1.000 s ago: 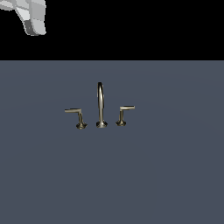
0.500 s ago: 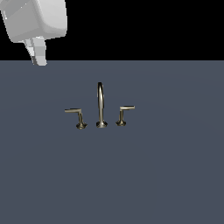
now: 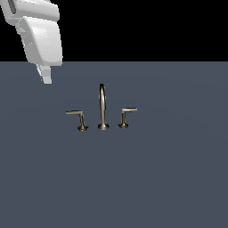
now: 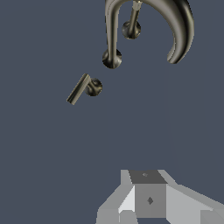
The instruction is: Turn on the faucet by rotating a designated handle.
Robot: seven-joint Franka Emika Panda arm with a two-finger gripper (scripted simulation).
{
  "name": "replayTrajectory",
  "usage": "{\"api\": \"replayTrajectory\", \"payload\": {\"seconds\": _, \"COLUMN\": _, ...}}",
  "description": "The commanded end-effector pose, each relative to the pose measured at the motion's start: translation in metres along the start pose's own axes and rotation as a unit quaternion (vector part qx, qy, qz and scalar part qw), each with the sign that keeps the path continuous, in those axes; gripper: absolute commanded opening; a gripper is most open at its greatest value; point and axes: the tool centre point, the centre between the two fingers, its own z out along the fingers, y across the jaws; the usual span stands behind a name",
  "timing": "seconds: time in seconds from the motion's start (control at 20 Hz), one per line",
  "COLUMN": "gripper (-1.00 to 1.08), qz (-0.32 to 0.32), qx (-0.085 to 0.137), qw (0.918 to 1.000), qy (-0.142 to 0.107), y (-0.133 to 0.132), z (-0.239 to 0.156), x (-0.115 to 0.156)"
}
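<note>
The brass faucet stands in the middle of the exterior view, with its tall arched spout [image 3: 103, 107] between two lever handles. The designated handle [image 3: 78, 116], with the longer bar, is on the exterior view's left. The shorter handle [image 3: 126, 115] is on the right. My gripper [image 3: 45, 75] hangs high above the floor, well to the upper left of the designated handle and touching nothing. Its fingers look closed together and empty. In the wrist view the designated handle [image 4: 82, 88], the spout [image 4: 177, 30] and the shorter handle [image 4: 132, 24] lie beyond my fingertips [image 4: 148, 199].
The faucet stands on a flat blue-grey surface [image 3: 169, 178] that fills the lower part of the exterior view. Above its far edge the background is black. Nothing else stands on the surface.
My white arm has come down from the top left corner and moved toward the faucet, so the hand and fingers now show in full. The faucet has not moved.
</note>
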Motion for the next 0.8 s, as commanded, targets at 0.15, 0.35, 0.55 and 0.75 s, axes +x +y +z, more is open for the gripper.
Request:
{"api": "replayTrajectory", "payload": {"seconds": 0.15, "gripper": -1.0, "qz": 0.043, "qx": 0.001, "qw": 0.9991, "qy": 0.0, "y": -0.022, "z": 0.023, "x": 0.009}}
{"api": "replayTrajectory", "payload": {"seconds": 0.35, "gripper": -1.0, "qz": 0.075, "qx": 0.001, "qw": 0.9972, "qy": 0.001, "y": -0.038, "z": 0.04, "x": 0.018}}
{"api": "replayTrajectory", "payload": {"seconds": 0.55, "gripper": -1.0, "qz": 0.109, "qx": 0.0, "qw": 0.994, "qy": 0.002, "y": -0.054, "z": 0.058, "x": 0.029}}
{"api": "replayTrajectory", "payload": {"seconds": 0.75, "gripper": -1.0, "qz": 0.148, "qx": 0.0, "qw": 0.989, "qy": 0.003, "y": -0.071, "z": 0.079, "x": 0.042}}
